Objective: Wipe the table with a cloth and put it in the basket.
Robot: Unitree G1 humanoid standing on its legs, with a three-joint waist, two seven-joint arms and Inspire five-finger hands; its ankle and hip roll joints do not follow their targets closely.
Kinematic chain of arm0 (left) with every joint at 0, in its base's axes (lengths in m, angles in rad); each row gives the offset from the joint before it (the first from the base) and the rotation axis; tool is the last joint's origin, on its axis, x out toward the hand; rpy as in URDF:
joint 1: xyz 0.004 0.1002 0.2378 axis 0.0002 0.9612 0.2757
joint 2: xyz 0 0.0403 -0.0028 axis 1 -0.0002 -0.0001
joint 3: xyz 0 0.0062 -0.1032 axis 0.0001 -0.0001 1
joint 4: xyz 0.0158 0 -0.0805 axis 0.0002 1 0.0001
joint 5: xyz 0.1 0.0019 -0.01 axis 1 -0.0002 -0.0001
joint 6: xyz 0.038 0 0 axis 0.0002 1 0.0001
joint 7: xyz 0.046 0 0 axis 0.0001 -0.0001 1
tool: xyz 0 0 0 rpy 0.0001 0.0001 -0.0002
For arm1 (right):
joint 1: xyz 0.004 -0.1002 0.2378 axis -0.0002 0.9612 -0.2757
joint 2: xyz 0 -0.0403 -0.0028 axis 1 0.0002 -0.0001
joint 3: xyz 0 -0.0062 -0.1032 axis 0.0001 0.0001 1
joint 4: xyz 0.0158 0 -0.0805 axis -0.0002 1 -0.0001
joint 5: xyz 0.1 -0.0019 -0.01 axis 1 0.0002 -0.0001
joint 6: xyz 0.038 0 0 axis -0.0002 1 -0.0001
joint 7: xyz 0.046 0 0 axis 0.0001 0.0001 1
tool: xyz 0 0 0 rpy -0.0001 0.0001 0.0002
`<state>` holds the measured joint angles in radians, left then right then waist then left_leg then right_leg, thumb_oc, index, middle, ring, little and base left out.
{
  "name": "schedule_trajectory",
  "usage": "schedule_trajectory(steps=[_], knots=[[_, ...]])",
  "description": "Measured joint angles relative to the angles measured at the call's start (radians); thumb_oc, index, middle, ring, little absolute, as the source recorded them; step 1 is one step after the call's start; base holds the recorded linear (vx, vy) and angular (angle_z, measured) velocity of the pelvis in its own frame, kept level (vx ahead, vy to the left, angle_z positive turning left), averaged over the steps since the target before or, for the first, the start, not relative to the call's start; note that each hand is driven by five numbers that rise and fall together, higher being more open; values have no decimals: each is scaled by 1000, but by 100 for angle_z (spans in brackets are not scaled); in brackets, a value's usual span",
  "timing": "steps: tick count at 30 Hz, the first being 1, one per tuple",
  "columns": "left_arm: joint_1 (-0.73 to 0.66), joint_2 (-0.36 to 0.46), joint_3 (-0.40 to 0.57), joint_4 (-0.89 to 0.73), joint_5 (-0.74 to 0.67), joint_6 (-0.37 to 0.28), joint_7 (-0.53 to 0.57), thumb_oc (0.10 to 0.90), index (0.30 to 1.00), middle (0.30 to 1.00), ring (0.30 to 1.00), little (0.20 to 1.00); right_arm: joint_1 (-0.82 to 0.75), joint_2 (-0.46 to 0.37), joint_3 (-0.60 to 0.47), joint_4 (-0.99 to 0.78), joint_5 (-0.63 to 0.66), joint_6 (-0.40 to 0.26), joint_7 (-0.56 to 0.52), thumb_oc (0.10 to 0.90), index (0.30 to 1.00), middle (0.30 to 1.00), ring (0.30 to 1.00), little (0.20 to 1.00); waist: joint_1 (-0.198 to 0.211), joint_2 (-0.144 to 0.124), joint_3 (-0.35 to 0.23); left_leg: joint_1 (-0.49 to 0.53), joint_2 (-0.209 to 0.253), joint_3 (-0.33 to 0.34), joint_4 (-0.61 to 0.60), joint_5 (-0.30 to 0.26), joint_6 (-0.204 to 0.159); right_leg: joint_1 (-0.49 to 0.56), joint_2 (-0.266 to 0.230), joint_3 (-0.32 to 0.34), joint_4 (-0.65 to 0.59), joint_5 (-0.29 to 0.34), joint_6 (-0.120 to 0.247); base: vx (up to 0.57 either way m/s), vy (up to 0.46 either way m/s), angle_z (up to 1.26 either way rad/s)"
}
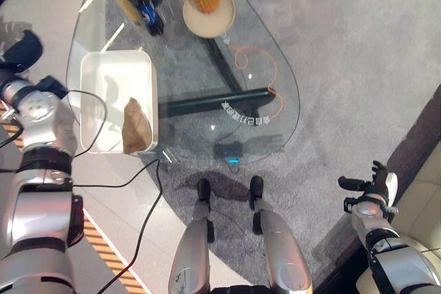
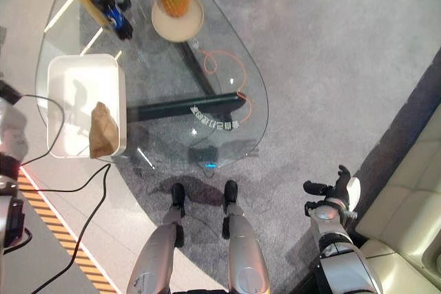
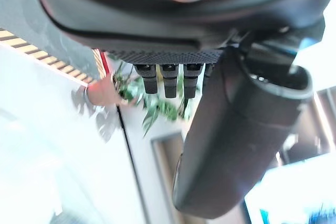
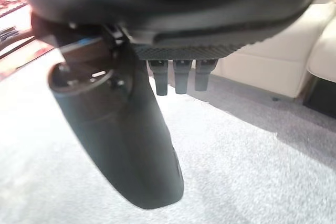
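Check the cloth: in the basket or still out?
In. The brown cloth lies crumpled inside the white basket, at its near end; no robot hand holds it.

Brown cloth (image 1: pixel 136 127) in white basket (image 1: pixel 96 74); clear glass table (image 1: pixel 207 67); grey carpet (image 1: pixel 344 53).

Left arm raised along the near left side — silver-grey, elbow bent, left hand (image 3: pixel 231 129) lifted away, fingers (image 3: pixel 168 80) straight beside the thumb, nothing held. Right arm hanging low at the lower right, well out to the side; right hand (image 1: pixel 368 191) relaxed — fingers (image 4: pixel 178 77) straight, thumb standing out, white cover showing, empty, holding nothing.
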<state>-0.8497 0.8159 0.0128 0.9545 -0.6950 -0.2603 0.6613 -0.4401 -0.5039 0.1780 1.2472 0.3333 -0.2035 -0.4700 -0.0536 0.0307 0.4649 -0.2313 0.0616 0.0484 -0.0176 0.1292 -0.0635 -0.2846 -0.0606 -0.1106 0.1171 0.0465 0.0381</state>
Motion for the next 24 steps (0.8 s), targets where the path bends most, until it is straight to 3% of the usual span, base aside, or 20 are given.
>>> schedule_trajectory(steps=[1,4,8,10,12,19,24], knots=[[39,0,4,-2,0,-10,-5,800,900,900,900,900,28,0,-3,1,-3,0,8,800,900,900,900,900,8,5,-47,1,-2,-1,-20,1,1,2,0,-2,-22,3,3,59,31,6],[150,-6,91,-9,-6,-15,-94,800,900,900,900,900,73,3,-24,0,-29,19,50,800,900,900,900,900,14,8,-61,94,-6,-1,-60,6,5,113,0,-19,-92,19,9,97,10,7],[352,-50,123,-13,-18,-13,-263,800,900,900,900,900,156,23,-47,0,-78,45,90,800,900,900,900,900,31,9,-152,163,-15,-6,-68,-21,6,225,-2,-24,-179,24,18,127,-17,10],[475,-114,140,-35,-15,-12,-348,800,900,900,900,900,194,44,-68,3,-112,64,110,800,900,900,900,900,50,13,-182,212,-22,-6,-69,-42,9,283,-6,-22,-203,22,25,103,-10,2],[622,-218,130,-23,2,9,-422,800,900,900,900,900,249,80,-79,26,-139,75,127,800,900,900,900,900,59,14,-260,234,-31,-9,-69,-56,10,307,-12,-25,-204,5,35,94,-19,5],[766,-368,117,237,36,102,-570,800,900,900,900,900,326,139,-82,80,-249,112,174,800,900,900,900,900,78,-22,-350,268,-36,-20,-71,-74,18,345,-18,-32,-209,-11,42,63,-1,3],[823,-438,78,316,121,114,-606,800,900,900,900,900,379,148,-81,83,-293,119,195,800,900,900,900,900,78,-25,-390,278,-36,-27,-76,-77,24,354,-27,-40,-209,-17,41,17,-14,4]])
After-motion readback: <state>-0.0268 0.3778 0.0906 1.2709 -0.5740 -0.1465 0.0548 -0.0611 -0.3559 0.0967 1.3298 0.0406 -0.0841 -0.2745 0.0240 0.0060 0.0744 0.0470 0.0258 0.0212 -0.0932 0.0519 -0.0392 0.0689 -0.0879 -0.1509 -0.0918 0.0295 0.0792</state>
